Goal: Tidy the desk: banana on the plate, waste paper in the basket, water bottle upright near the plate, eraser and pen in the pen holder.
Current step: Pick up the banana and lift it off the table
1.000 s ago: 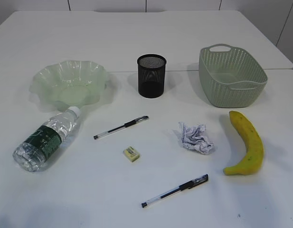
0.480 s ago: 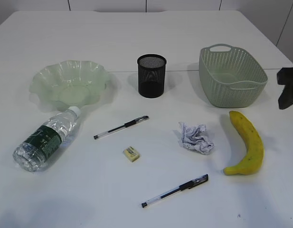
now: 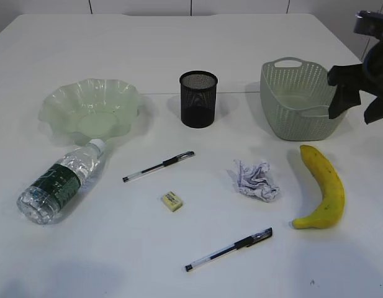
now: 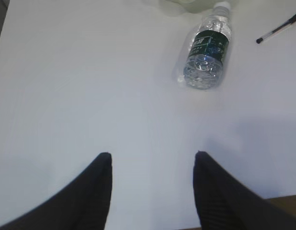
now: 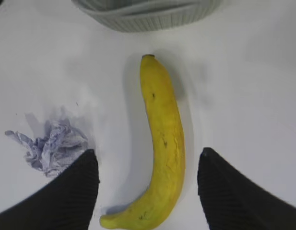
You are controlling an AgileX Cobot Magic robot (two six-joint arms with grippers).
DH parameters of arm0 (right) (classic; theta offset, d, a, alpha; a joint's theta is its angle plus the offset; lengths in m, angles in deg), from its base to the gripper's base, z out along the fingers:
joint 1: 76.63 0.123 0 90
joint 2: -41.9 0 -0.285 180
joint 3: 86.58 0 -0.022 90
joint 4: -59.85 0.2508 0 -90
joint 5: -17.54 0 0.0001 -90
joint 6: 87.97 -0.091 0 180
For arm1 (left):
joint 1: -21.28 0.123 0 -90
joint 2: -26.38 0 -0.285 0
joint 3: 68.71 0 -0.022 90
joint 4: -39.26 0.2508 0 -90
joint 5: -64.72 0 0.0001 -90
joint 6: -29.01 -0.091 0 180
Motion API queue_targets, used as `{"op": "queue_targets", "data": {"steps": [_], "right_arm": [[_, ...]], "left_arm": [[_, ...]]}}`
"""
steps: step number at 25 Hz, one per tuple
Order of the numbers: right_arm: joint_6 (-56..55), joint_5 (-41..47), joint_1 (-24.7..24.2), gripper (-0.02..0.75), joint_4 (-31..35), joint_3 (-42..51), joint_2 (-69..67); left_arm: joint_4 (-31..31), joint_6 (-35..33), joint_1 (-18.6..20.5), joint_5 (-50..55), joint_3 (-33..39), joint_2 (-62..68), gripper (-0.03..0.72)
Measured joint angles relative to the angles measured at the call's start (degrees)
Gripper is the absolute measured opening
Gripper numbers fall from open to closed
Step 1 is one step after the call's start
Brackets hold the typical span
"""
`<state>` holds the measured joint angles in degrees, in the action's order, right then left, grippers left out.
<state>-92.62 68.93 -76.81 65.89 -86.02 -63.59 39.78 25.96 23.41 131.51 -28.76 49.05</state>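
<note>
As the right claw [image 5: 147, 165] hangs spread and empty above the banana [image 5: 162, 143] lying on the worktop [image 3: 117, 248] beside the basket [image 3: 301, 99], banana-to-plate looks first: it must descend, straddle, close.

The water bottle [image 3: 58, 182] bears a green label, its text unreadable.

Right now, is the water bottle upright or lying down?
Lying down: the water bottle rests on its side on the table, cap toward the plate.
</note>
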Motion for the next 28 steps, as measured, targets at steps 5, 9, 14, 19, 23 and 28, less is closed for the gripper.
{"op": "queue_targets", "data": {"steps": [5,9,14,19,23,28], "right_arm": [[1.83,5.17,0.00,0.492,0.19,-7.33,-6.17],[2.09,6.88,0.00,0.496,0.19,-10.47,-9.79],[2.90,8.29,0.00,0.496,-0.48,-11.07,-13.26],[2.99,9.44,0.00,0.496,-1.66,-11.07,-16.34],[3.22,9.44,0.00,0.496,-1.70,-11.07,-18.36],[3.32,9.33,0.00,0.496,-1.70,-11.07,-19.84]], "left_arm": [[-0.52,0.00,0.00,0.00,0.00,0.00,0.384],[-1.10,0.00,0.00,0.28,0.00,0.00,0.384],[-1.67,0.00,0.00,0.42,0.00,0.00,0.384],[-1.67,0.00,0.00,0.55,0.00,0.00,0.384],[-1.71,0.00,0.00,0.68,0.00,0.00,0.384],[-1.71,0.00,0.00,0.68,0.00,0.00,0.384]]}}
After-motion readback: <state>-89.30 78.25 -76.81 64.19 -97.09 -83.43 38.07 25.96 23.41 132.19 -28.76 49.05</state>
